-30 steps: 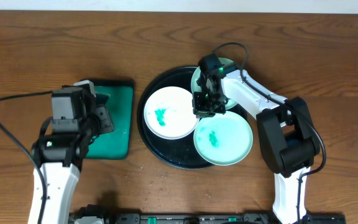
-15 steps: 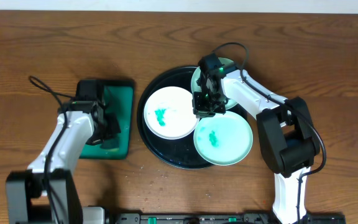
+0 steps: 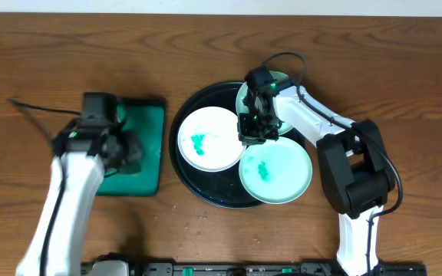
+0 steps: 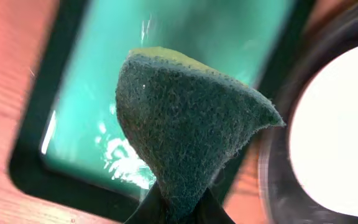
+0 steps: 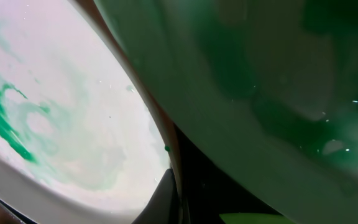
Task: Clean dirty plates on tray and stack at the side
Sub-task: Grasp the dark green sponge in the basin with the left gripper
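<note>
Mint-green plate (image 3: 278,172), smeared teal, is seen at the lower right of the black tray (image 3: 213,189), overlapping its rim. Just above, a white plate (image 3: 209,139) with a teal smear is laid at the tray's left. The right hand (image 3: 257,134) is set between the plates, fingers pressed together; whether a rim is pinched cannot be told. At frame left, a dark green sponge (image 4: 185,130) is pinched by the left hand (image 3: 126,149) over a green rectangular tray (image 3: 148,138). A third plate (image 3: 282,79) is found at the black tray's upper edge.
</note>
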Tool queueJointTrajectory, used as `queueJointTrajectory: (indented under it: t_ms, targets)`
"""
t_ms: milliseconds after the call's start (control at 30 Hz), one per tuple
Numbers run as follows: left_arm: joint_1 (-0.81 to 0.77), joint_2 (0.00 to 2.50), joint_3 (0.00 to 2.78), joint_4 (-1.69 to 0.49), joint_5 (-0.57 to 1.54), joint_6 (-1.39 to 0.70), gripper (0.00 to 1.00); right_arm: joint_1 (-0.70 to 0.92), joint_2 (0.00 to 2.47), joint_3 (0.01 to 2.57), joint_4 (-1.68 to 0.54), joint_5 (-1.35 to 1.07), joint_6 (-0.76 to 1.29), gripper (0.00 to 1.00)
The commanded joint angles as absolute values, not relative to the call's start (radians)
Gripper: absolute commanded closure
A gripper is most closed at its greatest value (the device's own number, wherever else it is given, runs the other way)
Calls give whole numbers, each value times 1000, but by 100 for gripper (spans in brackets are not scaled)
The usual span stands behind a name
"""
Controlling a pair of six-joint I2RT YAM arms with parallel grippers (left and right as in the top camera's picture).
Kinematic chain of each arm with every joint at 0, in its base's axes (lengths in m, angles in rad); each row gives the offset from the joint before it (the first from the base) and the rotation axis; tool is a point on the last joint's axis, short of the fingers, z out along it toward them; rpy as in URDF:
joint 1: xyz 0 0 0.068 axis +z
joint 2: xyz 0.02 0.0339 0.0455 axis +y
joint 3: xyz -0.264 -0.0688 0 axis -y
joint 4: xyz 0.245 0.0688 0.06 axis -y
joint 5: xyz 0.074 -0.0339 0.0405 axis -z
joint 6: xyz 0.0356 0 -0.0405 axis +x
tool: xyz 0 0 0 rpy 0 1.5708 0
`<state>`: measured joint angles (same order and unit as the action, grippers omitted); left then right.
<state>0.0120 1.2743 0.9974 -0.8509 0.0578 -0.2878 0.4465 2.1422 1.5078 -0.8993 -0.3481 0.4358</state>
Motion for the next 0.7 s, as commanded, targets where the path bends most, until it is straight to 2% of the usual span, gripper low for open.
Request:
queueJointTrajectory:
  t_ms: [0, 200, 333, 467, 667]
  targets:
    - [14, 1119, 1045, -860, 70, -290, 93, 434, 2162, 1482, -912, -297, 410, 99]
    - [14, 883, 1055, -822, 54, -290, 93, 434, 2162, 1482, -907, -297, 410, 99]
    - [14, 842, 1054, -818, 29, -280, 93, 434, 2162, 1482, -904, -297, 410, 99]
    - [14, 903, 1051, -814, 24, -267, 93, 434, 2162, 1482, -900, -297, 410, 99]
    - [14, 1177, 1051, -814, 27, -260, 93, 434, 2162, 1482, -900, -297, 410, 99]
